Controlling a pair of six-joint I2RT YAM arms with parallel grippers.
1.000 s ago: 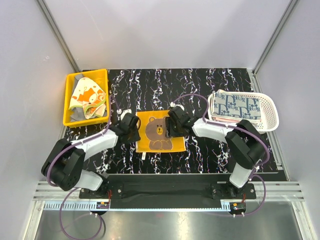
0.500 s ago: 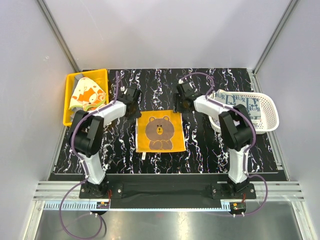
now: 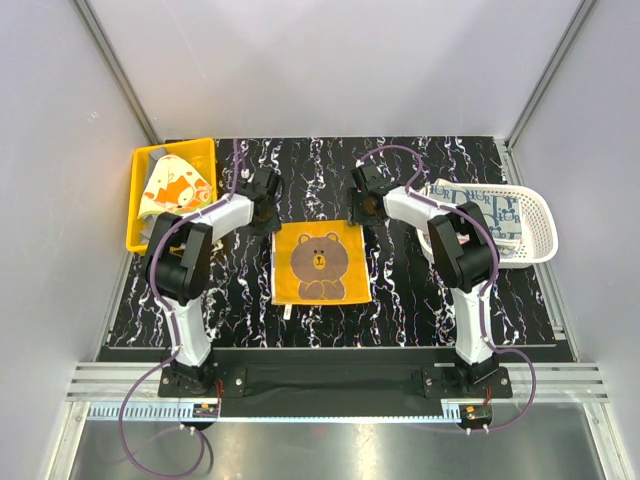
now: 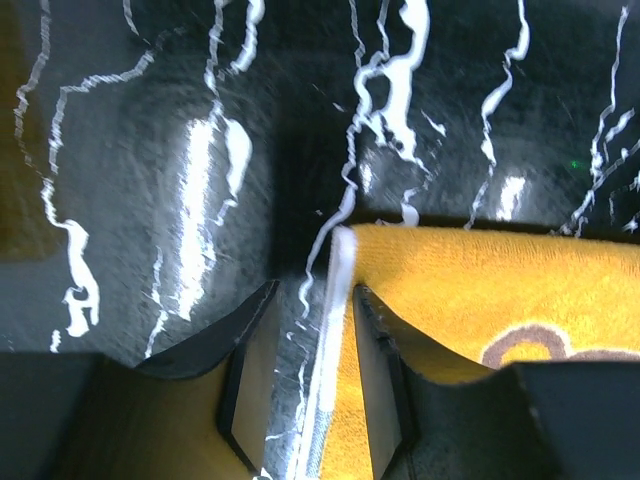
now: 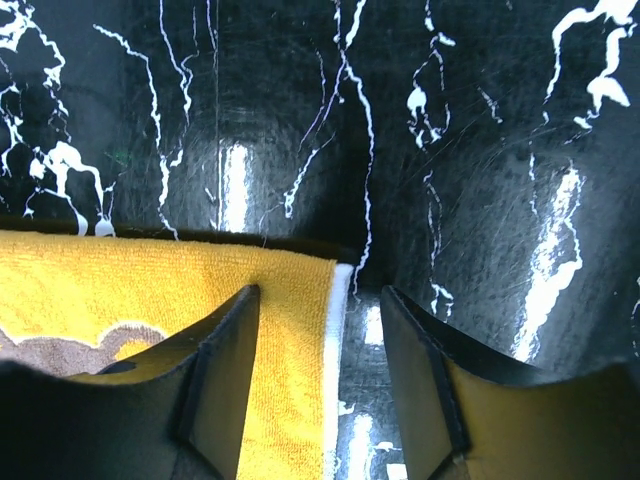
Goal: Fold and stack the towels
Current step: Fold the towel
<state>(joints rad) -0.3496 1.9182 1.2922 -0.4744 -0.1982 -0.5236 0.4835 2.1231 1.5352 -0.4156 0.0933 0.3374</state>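
- Towel with a bear (image 3: 320, 262) lies flat in the middle of the bench (image 3: 420, 310).
- Left pincer (image 4: 314, 292) stands open around its far left corner.
- Right pincer (image 5: 318, 292) stands open around the far right corner, so both can lift together.

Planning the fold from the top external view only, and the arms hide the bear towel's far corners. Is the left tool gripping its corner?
Observer: No. In the left wrist view the left tool straddles the yellow bear towel at its white-trimmed side edge, jaws open, not pinching it.
Operator: And the right tool?
Observer: In the right wrist view the right tool is open too, with one finger over the towel's corner and the other over the black marbled table.
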